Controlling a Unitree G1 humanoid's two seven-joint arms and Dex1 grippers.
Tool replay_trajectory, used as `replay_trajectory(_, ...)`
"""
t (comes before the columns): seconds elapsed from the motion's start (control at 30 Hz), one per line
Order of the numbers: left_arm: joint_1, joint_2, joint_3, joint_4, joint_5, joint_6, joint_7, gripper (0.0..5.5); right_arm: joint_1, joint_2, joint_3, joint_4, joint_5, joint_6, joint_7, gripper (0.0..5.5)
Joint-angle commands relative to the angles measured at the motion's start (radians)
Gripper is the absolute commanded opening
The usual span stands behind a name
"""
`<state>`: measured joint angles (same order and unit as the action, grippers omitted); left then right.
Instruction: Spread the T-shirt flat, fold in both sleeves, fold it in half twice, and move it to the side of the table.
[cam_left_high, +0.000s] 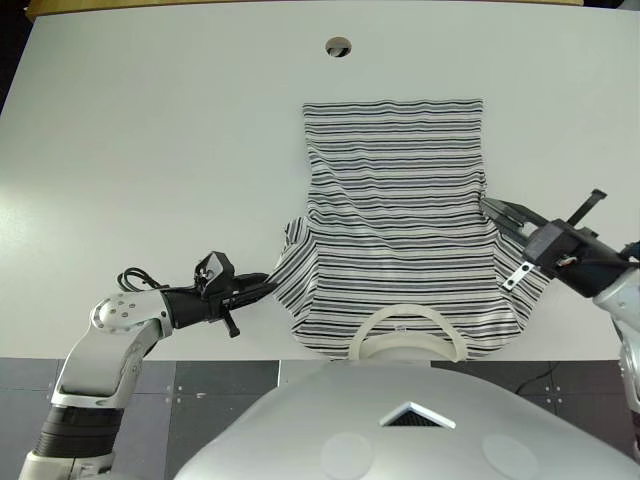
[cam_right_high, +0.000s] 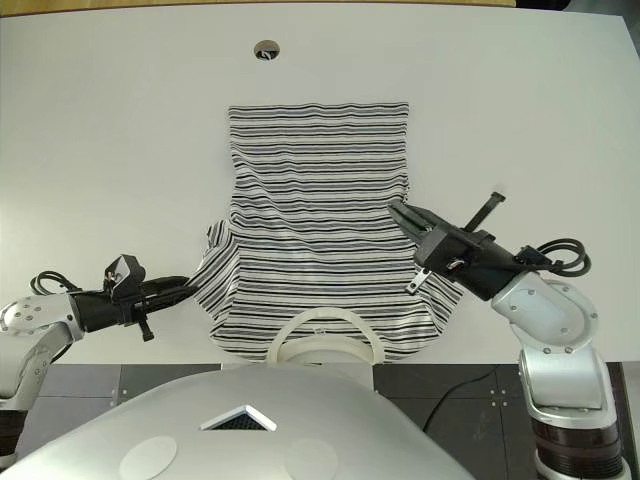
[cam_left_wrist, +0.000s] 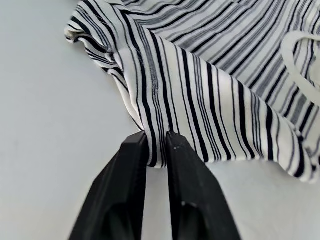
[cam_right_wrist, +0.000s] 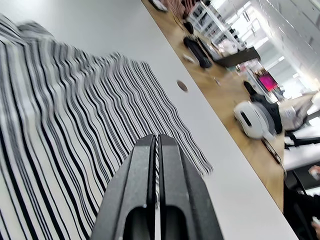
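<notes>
Working on a plain white tabletop (cam_left_high: 150, 150), with a strip of dark tiled floor (cam_left_high: 220, 375) along its near edge. Past the right end effector (cam_right_high: 402, 212), in its wrist view, a brown wooden tabletop (cam_right_wrist: 235, 100) just beside the white one's far edge, carrying dark objects (cam_right_wrist: 197, 52) and a white rounded thing (cam_right_wrist: 252, 120). Bright shelving further back, too blurred to make out.

Counting: one striped T-shirt (cam_left_high: 395, 200), one round hole (cam_left_high: 338, 47) in the white tabletop, two end effectors.

T-shirt spread between the two end effectors, hem stretching away from them toward the hole, white collar (cam_left_high: 405, 311) back behind both sets of fingertips. Hole well beyond both end effectors, apart from the hem.

Left end effector (cam_left_high: 270, 283) at the shirt's left edge, clamped on a fold of striped cloth. Right end effector above the shirt's right edge, fingers pressed together; cannot tell whether gripping cloth or nothing.

From the head views, the shirt's whole outline and the hole. From the left wrist view, the pinch itself, cloth edge squeezed between two black fingers (cam_left_wrist: 130, 170). From the right wrist view, the room past the far edge.
</notes>
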<state>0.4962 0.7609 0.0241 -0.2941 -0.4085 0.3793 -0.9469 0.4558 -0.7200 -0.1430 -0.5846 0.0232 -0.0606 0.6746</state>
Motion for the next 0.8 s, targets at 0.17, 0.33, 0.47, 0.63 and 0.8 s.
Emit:
replay_trajectory(0.17, -0.026, -0.041, 0.057, -0.020, -0.085, 0.038, 0.007, 0.12, 0.114, -0.006, -0.122, 0.084, -0.023, 0.010, -0.011, 0.10)
replay_trajectory(0.33, -0.037, -0.061, 0.108, -0.139, -0.235, 0.107, 0.011, 0.12, 0.168, -0.016, -0.167, 0.152, -0.070, 0.009, -0.009, 0.10)
replay_trajectory(0.47, -0.093, -0.081, 0.049, -0.180, -0.261, 0.151, 0.026, 0.12, 0.217, 0.002, -0.190, 0.178, -0.082, 0.003, -0.014, 0.10)
replay_trajectory(0.63, -0.157, -0.164, -0.112, -0.189, -0.203, 0.163, 0.079, 0.12, 0.243, 0.004, -0.231, 0.202, -0.071, -0.005, -0.012, 0.10)
replay_trajectory(0.8, -0.205, -0.248, -0.296, -0.144, -0.065, 0.161, 0.172, 0.32, 0.228, 0.036, -0.269, 0.200, 0.034, 0.015, 0.003, 0.10)
